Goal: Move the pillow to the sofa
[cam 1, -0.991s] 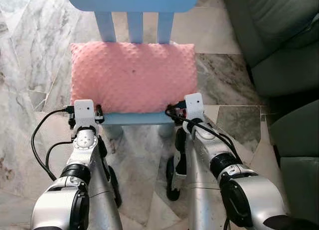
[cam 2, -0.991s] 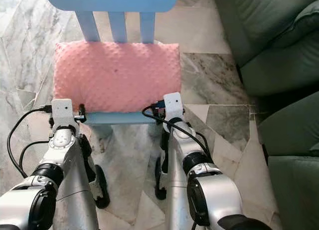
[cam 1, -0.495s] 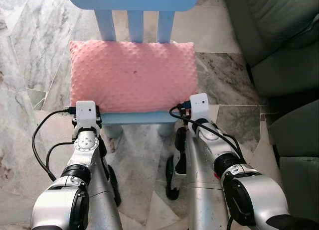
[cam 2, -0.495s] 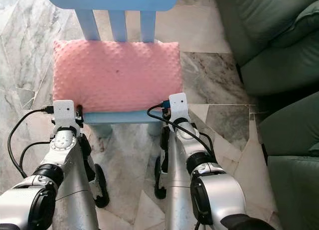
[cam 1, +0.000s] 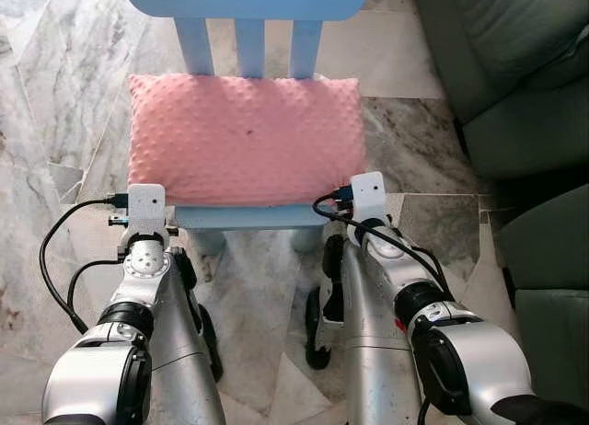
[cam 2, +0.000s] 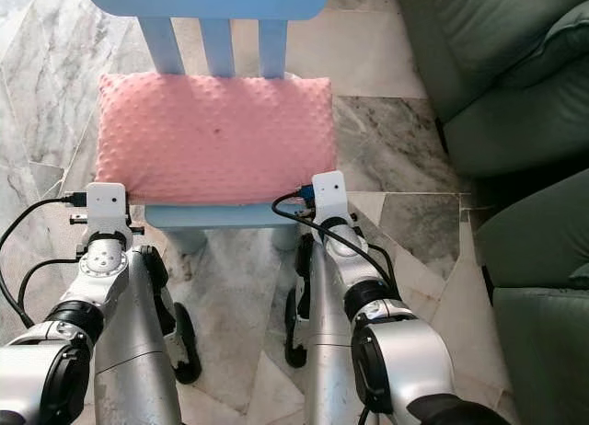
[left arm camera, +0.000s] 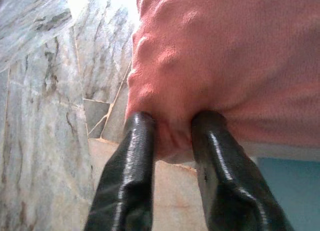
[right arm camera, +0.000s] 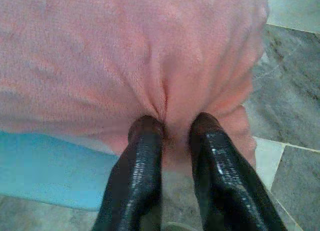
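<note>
The pillow lies on the blue chair, sofa at right. Left gripper and right gripper pinch its near corners — soft, light, saggy — so grip stays at both corners.

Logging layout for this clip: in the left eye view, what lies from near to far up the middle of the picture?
Silver robot arms, left gripper and right gripper → pink dimpled pillow → light blue chair's slatted backrest.
</note>
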Robot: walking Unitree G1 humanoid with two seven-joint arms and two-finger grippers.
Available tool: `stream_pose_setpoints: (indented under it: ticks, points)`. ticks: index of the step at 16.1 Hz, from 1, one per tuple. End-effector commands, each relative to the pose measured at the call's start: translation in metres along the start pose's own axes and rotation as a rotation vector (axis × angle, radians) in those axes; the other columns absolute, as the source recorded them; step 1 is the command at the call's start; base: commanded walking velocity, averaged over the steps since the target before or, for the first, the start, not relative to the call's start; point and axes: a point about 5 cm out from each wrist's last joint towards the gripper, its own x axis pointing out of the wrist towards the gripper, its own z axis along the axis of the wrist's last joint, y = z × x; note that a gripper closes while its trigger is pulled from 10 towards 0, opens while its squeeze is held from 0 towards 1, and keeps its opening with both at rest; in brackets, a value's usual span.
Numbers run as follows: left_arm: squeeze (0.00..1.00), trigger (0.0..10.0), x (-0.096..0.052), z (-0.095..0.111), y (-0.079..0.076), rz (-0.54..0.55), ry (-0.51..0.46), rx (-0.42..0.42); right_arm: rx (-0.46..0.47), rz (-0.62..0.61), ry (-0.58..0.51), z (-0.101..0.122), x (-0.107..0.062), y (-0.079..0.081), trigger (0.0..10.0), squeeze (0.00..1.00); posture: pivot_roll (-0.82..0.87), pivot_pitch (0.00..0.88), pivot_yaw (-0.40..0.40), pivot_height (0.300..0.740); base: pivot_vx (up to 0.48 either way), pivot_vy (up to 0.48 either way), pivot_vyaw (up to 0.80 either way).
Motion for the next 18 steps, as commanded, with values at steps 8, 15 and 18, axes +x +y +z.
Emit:
stream_pose_setpoints:
  ticks: [8,15,18]
  points:
    - [0.0,0.0,0.0,-0.002,0.005,0.059,0.002,-0.001,0.035,-0.057,0.066,-0.014,-0.005,-0.02,0.0,0.0,0.06,0.412,-0.13,0.517,0.0,0.0,0.0]
    - [0.0,0.0,0.011,0.033,0.005,0.082,-0.118,-0.094,-0.016,0.002,-0.027,0.016,0.003,-0.03,0.0,0.0,0.05,0.252,-0.16,0.517,0.0,0.0,0.0]
    - [0.0,0.0,0.008,0.048,-0.001,-0.009,-0.209,-0.092,-0.012,0.039,-0.096,0.03,0.004,-0.036,0.0,0.0,0.06,0.162,-0.138,0.517,0.0,0.0,0.0]
